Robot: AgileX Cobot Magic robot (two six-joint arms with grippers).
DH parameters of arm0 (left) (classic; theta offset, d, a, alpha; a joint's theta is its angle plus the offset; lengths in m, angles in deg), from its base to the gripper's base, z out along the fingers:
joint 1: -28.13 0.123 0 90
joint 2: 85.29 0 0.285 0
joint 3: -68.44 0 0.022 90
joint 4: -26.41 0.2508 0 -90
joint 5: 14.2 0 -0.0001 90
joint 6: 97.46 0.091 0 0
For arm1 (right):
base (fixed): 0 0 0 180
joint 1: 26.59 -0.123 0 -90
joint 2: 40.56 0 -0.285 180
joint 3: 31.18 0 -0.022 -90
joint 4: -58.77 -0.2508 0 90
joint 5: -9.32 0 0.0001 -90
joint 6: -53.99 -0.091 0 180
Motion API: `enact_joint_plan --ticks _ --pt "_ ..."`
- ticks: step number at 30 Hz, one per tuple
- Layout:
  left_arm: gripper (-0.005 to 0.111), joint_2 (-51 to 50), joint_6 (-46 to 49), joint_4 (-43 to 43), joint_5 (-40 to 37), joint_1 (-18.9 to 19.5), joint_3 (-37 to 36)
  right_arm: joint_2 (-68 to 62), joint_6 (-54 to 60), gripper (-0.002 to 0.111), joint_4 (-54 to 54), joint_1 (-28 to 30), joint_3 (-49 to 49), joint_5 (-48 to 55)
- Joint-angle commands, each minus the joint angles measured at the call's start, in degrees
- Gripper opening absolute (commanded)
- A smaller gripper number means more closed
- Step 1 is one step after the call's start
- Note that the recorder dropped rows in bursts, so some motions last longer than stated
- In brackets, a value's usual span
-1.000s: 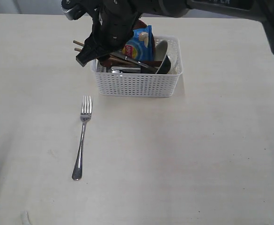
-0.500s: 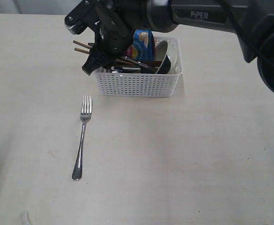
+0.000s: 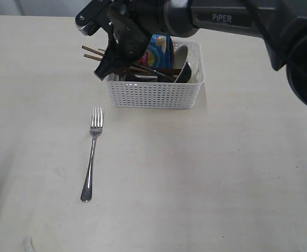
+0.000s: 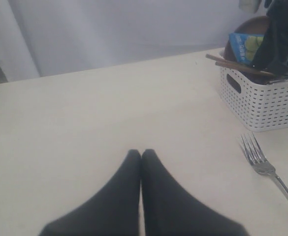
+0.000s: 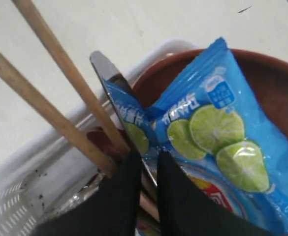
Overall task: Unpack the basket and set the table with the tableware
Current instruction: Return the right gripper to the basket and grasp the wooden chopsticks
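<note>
Unpacking step: right gripper (image 5: 147, 169) has its jaws slightly open around what looks like the thin steel knife (image 5: 104, 69) in the white lattice plastic basket (image 3: 153, 95) at the far side of the pale cream table (image 3: 221, 173); next it needs a grip, then a straight lift clear of the long brown chopsticks (image 5: 60, 64).

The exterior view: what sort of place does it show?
Probably a robotics lab bench staged as a dining table: a pale table, a white basket packed with tableware, one fork laid out, and a robot arm marked PIPER reaching in.

right gripper (image 5: 148, 158) nudged into basket (image 3: 153, 97), jaws narrowed — around knife (image 5: 104, 66)
</note>
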Motion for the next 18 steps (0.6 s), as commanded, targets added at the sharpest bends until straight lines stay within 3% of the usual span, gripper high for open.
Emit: enact_joint_plan --ticks 1,5,10,18 --pt "0.0 0.19 -0.02 -0.08 0.26 0.14 -0.13 1.84 1.35 0.039 0.52 0.12 0.16 1.49" --pt "0.0 0.19 -0.02 -0.08 0.26 0.14 -0.13 3.17 1.5 0.055 0.02 0.01 0.16 1.83" --pt "0.0 0.19 -0.02 -0.08 0.26 0.14 -0.13 2.21 6.38 0.054 -3.21 -1.24 0.16 2.21" --pt "0.0 0.19 -0.02 -0.08 0.26 0.14 -0.13 -0.76 4.7 0.054 0.47 -1.6 0.16 1.67"
